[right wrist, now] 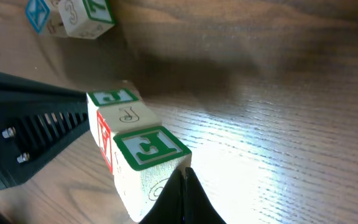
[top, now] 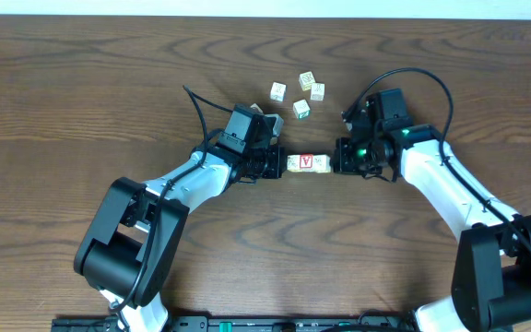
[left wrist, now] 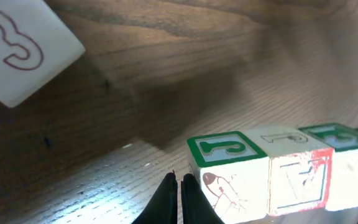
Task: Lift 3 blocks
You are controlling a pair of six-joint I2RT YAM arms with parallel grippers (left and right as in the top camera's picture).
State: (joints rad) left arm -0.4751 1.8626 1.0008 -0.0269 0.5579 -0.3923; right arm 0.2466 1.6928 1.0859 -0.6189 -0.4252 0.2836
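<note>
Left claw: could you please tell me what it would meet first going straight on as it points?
The left claw would meet the nearest end block of the row, apparently touching it.

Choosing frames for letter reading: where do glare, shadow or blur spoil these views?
Overhead: evenly lit, sharp, but the row of three blocks is small. Left wrist: glare washes out the row's side faces; the loose cube marked 3 looks soft. Right wrist: bright sheen on the table, dark shadow across the top; the row's top letters are crisp.
</note>
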